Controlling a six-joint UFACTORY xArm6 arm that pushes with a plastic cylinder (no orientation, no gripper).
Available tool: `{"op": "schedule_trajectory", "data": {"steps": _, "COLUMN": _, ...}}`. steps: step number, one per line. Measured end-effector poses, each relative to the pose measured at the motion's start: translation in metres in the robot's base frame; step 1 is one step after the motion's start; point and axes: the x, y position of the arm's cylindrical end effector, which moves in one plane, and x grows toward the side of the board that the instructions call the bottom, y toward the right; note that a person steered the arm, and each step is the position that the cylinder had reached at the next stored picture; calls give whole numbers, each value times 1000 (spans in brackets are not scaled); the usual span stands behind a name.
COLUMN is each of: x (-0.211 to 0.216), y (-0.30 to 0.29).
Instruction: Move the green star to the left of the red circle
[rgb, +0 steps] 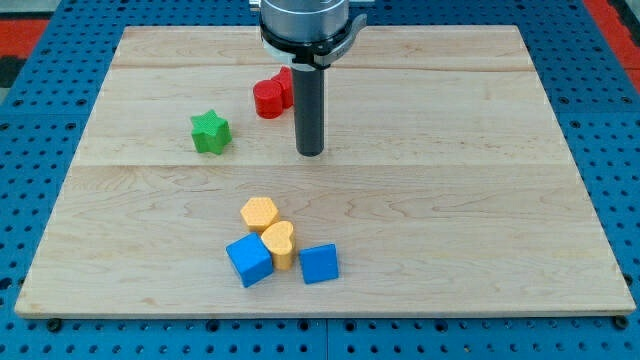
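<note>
So, my tip (310, 152) is sitting on the board right of the green star (210, 132), below the red circle (269, 98), touching neither (no pincer here, just a bare rod holding nothing). Star is lying below-left of the circle, near but apart. Another red piece behind the rod, probably. Looking like the approach step; next I'm needing to get under the star and nudge it upward.

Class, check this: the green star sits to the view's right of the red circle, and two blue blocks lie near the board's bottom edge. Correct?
Not quite. The camera view shows the green star to the view's left of the red circle, slightly lower. The two blue blocks are as stated.
</note>
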Motion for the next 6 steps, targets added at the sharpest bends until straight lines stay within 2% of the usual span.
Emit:
{"op": "schedule_trajectory", "data": {"steps": 1, "x": 14, "y": 0}}
{"op": "schedule_trajectory", "data": {"steps": 2, "x": 61, "y": -34}}
{"op": "schedule_trajectory", "data": {"steps": 3, "x": 73, "y": -72}}
{"op": "schedule_trajectory", "data": {"steps": 4, "x": 46, "y": -118}}
{"op": "schedule_trajectory", "data": {"steps": 5, "x": 19, "y": -137}}
{"op": "schedule_trajectory", "data": {"steps": 6, "x": -8, "y": -109}}
